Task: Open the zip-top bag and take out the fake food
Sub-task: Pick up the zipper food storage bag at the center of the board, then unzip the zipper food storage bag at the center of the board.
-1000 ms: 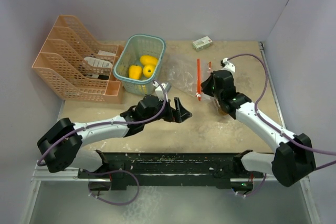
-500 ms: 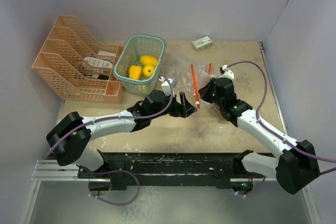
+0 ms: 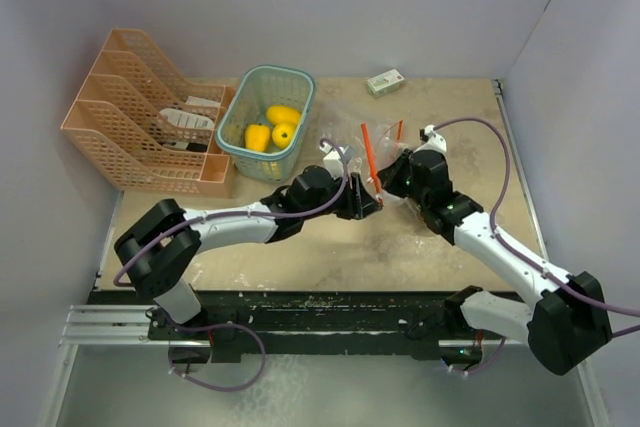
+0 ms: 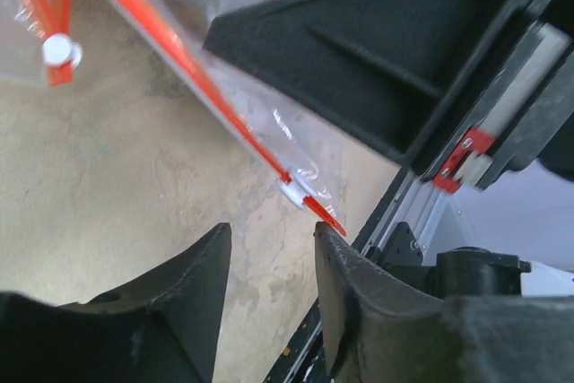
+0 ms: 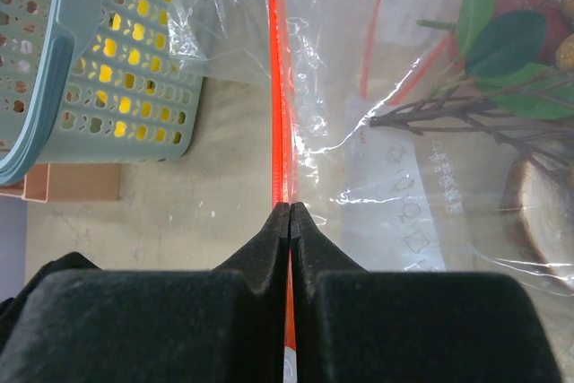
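The clear zip-top bag (image 5: 421,132) has an orange zip strip (image 5: 278,87), and my right gripper (image 5: 289,211) is shut on that strip. Inside the bag lie fake food pieces: a red one with green leaves (image 5: 529,2) and a brown round one (image 5: 538,208). My left gripper (image 4: 269,241) stands open just below the strip's end with its white slider (image 4: 294,193); the orange tip nearly touches one fingertip (image 4: 330,244), and nothing is between the jaws. In the top view both grippers meet at the bag's near corner (image 3: 372,187). Yellow fruits (image 3: 272,127) lie in the teal basket (image 3: 252,82).
A peach file organizer (image 3: 140,117) stands at the left beside the basket. A small white-green box (image 3: 385,81) lies at the back by the wall. The black rail (image 3: 320,312) runs along the near table edge.
My left arm has reached right to the bag's strip end, and its jaws have narrowed. The right gripper has drawn the strip slightly left and nearer, still shut on it.
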`<action>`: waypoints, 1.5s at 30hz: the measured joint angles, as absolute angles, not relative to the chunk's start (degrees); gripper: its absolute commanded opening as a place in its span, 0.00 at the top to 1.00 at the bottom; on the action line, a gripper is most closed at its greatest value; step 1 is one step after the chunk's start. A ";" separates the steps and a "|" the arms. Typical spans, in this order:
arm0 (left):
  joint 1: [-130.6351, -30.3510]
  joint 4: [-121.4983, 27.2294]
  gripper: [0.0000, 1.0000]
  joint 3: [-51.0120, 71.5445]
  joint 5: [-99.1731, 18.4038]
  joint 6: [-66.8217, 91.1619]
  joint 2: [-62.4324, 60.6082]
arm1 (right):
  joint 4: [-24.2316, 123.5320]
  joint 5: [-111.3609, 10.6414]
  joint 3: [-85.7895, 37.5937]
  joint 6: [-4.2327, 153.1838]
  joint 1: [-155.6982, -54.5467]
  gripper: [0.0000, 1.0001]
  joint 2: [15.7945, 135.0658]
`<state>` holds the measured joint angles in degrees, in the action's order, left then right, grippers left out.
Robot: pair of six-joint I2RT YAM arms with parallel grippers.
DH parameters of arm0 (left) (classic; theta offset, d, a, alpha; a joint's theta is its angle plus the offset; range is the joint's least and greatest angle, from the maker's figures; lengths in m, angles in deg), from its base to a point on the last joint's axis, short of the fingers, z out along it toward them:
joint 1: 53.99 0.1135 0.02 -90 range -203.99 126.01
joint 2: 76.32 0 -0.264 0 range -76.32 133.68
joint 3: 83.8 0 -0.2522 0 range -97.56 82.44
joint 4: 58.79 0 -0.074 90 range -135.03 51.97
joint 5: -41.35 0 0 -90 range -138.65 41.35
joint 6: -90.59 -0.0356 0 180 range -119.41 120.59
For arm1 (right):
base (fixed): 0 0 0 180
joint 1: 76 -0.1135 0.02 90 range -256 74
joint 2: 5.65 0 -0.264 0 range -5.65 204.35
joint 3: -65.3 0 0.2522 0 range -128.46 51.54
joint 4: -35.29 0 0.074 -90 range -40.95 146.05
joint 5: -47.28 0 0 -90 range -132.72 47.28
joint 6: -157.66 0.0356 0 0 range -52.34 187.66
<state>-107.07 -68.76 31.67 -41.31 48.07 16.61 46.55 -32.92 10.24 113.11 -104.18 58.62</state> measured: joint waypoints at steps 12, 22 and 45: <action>-107.27 -71.62 0.84 27.39 -37.05 48.21 20.08 | 46.75 -33.27 10.76 111.98 -104.18 1.00 56.78; -107.27 -74.26 0.51 30.69 -36.13 49.80 18.18 | 47.93 -32.81 10.78 111.58 -104.18 1.00 55.43; -107.14 -70.57 0.39 28.44 -39.74 50.50 17.57 | 48.78 -32.83 11.64 111.47 -104.22 1.00 54.45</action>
